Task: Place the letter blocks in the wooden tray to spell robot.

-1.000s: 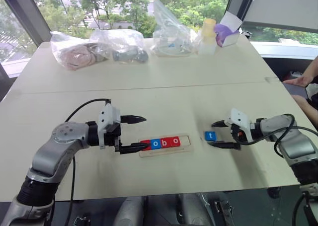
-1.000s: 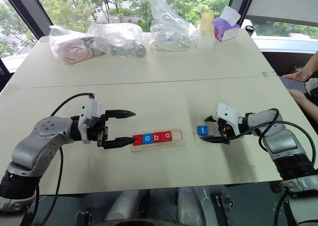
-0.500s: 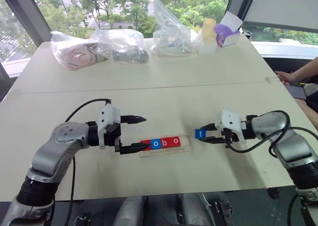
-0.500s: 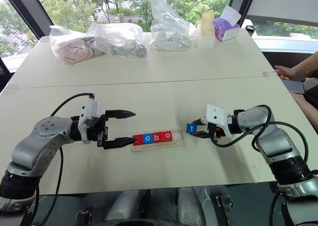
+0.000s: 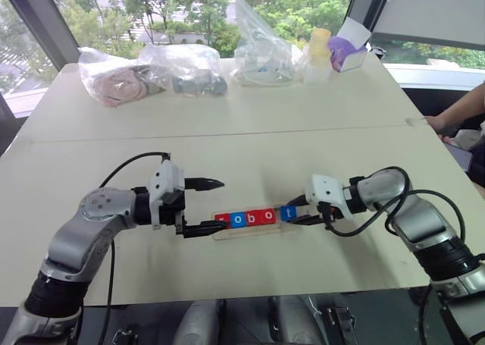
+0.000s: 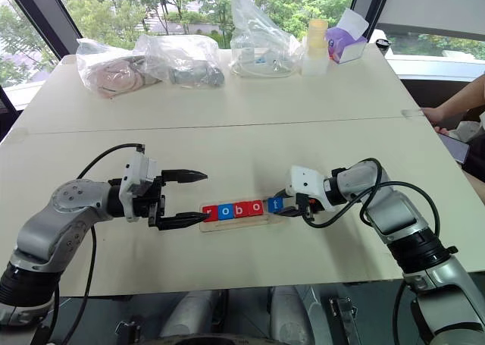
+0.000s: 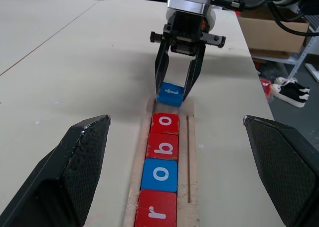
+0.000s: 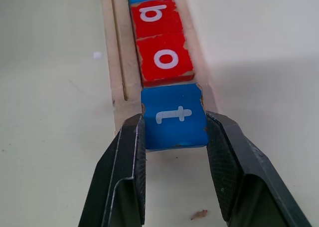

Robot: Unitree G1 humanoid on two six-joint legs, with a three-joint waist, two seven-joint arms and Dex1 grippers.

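Right now my right end effector (image 8: pixel 174 137) is clamped on the blue t block (image 8: pixel 174 116), one black finger (image 8: pixel 124 162) pressed against each side of it. I see the block at the right end of the wooden tray (image 5: pixel 250 227), tilted in the left wrist view, its near edge just beside the red o block (image 8: pixel 164 60). Four letter blocks already lie flat in the tray in a row: a red r (image 7: pixel 157 212), a blue o (image 7: pixel 160 174), a red b (image 7: pixel 163 146) and that red o, each touching its neighbour. My left end effector (image 5: pixel 208 205) has its fingers wide apart at the tray's left end, the lower finger close by the r block, gripping nothing. Farther back on the bench (image 5: pixel 250 125) sit several clear plastic bags (image 5: pixel 151 72).
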